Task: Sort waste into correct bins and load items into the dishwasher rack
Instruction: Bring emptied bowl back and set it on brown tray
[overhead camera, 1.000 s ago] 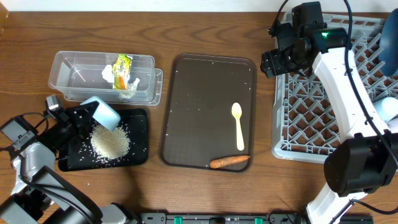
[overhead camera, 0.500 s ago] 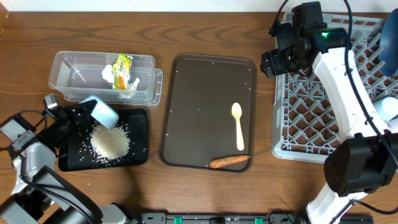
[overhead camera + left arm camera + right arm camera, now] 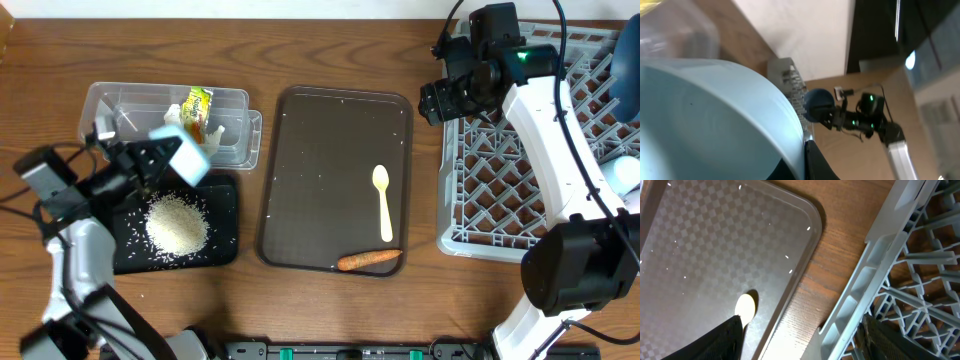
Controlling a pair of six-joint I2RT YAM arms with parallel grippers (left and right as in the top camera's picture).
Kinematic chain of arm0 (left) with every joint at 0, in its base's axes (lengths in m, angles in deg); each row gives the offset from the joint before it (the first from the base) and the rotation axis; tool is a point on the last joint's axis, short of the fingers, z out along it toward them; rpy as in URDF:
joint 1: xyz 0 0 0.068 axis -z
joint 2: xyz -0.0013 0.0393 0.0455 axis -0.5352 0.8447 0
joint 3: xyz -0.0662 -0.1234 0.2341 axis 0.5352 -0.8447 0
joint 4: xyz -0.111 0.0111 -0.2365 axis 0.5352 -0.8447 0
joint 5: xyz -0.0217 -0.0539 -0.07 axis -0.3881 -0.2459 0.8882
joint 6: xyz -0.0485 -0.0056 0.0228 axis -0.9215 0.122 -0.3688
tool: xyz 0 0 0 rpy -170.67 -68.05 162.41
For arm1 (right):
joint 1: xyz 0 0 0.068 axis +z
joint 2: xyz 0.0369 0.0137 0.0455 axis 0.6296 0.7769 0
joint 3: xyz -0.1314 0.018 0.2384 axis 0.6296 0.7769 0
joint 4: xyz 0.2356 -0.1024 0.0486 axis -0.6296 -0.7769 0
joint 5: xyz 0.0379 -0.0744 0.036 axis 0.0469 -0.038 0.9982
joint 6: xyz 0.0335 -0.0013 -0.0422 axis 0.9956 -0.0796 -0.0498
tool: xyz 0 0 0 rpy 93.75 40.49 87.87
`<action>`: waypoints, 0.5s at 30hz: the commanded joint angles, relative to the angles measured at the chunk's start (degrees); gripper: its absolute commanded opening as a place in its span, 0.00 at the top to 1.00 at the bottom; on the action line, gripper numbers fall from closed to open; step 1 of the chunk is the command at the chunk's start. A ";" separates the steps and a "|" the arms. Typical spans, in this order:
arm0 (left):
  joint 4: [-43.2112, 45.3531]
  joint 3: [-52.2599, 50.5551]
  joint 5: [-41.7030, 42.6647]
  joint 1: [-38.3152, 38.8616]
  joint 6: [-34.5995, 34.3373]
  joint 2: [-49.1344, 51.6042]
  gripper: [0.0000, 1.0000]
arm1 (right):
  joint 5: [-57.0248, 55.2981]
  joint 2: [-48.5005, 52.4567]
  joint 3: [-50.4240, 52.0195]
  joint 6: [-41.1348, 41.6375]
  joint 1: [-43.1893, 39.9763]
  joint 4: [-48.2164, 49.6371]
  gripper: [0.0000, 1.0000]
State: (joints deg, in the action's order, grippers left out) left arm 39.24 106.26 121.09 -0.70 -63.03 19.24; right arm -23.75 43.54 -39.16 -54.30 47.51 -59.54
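the left end effector (image 3: 160, 160) was clamped on the cup (image 3: 186, 156), holding it tilted above the seam between the tub (image 3: 110, 105) and the black tray (image 3: 225, 215), where the rice (image 3: 177, 222) lay heaped. the cup probably belonged next in the rack (image 3: 500, 190): grip firm, lift clear of the tub wall, seat it between pegs. the right end effector (image 3: 435, 100) hung over the rack's left edge, fingers apart.
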 commanded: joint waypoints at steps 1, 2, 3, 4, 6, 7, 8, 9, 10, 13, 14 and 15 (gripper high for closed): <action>5.97 1.09 -4.39 5.22 -8.09 -4.96 0.94 | 0.04 0.28 0.24 0.55 0.04 0.09 0.27; 8.09 1.22 -6.10 7.13 -9.44 -5.97 0.94 | 0.04 0.28 0.24 0.55 0.04 0.11 0.27; 9.62 1.38 -7.78 8.87 -9.94 -6.67 0.94 | 0.04 0.28 0.24 0.55 0.04 0.13 0.27; 10.88 1.51 -9.94 10.93 -10.03 -7.26 0.94 | 0.04 0.31 0.24 0.55 0.04 0.15 0.27; 12.55 1.53 -14.45 14.78 -9.92 -7.67 0.94 | 0.04 0.28 0.24 0.55 0.04 0.15 0.27; 12.57 1.53 -16.44 16.48 -9.29 -7.65 0.94 | 0.04 0.28 0.24 0.57 0.04 0.13 0.27; 12.50 1.53 -18.25 18.03 -8.09 -7.45 0.94 | 0.04 0.28 0.24 0.57 0.04 0.13 0.27; 12.50 1.53 -20.02 19.56 -6.78 -7.06 0.94 | 0.04 0.28 0.24 0.55 0.04 0.11 0.27; 12.20 1.53 -21.75 20.76 -5.97 -6.73 0.94 | 0.04 0.31 0.24 0.57 0.04 0.09 0.27; 9.66 1.53 -26.40 23.39 -2.89 -5.73 0.94 | 0.04 0.28 0.24 0.55 0.04 0.07 0.27; 8.33 1.53 -27.85 24.04 -1.68 -5.64 0.94 | 0.04 0.28 0.24 0.57 0.04 0.07 0.27; 7.06 1.55 -28.89 24.68 0.37 -5.62 0.94 | 0.04 0.31 0.24 0.55 0.04 0.04 0.27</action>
State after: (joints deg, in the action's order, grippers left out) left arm 47.59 106.63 99.26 22.64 -68.01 13.12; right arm -23.75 43.54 -39.16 -54.30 47.51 -59.54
